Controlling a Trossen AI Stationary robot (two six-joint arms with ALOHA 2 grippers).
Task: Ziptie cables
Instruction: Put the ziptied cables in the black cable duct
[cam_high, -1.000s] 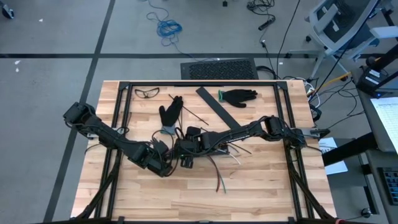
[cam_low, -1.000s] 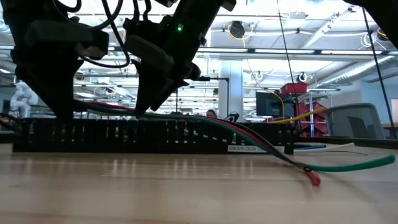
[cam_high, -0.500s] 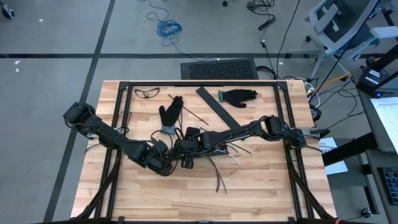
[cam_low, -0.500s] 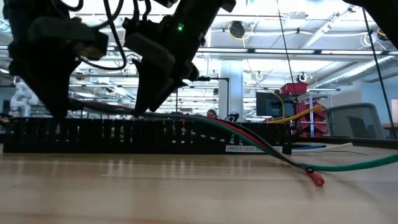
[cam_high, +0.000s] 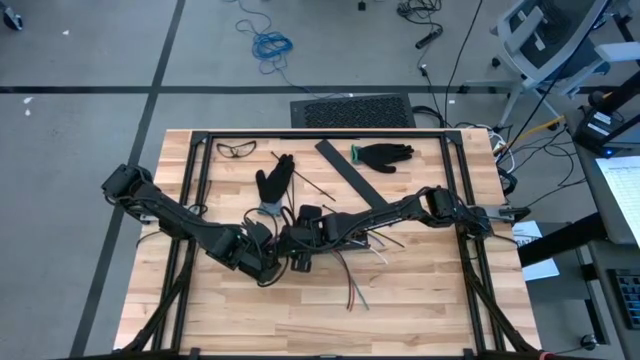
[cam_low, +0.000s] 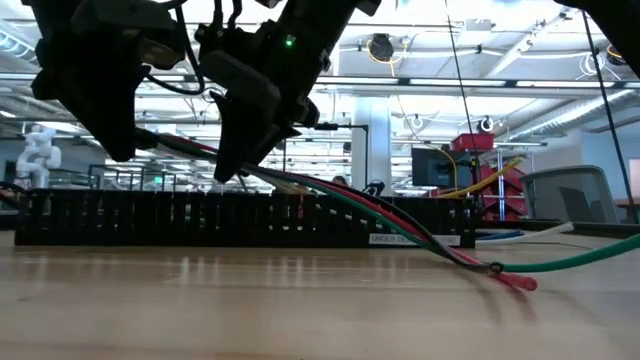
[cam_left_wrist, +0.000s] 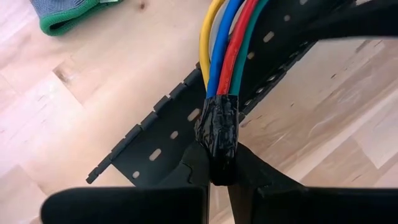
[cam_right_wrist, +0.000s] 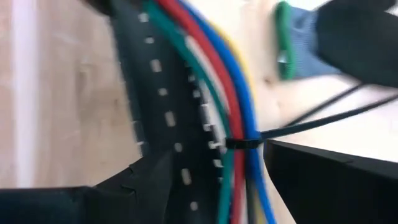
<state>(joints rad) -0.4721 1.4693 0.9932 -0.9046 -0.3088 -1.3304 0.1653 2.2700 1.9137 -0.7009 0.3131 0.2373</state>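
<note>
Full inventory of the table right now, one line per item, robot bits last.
cables: one bundle, yellow, blue, red, green, one end wrapped in black tape; table centre, over the slotted strip
slotted strip: one, black, table centre under the cables
zip ties: several, black, one looped around the cables, others loose on the table
flat bar: one, black, lying diagonally toward the back of the table
gloves: two, black, one with green cuff, back of the table
safety glasses: one, clear, back left
table: one, light wood, black frame
left hand: shut on the cables' taped end
right hand: open, straddling the cables at the zip tie
</note>
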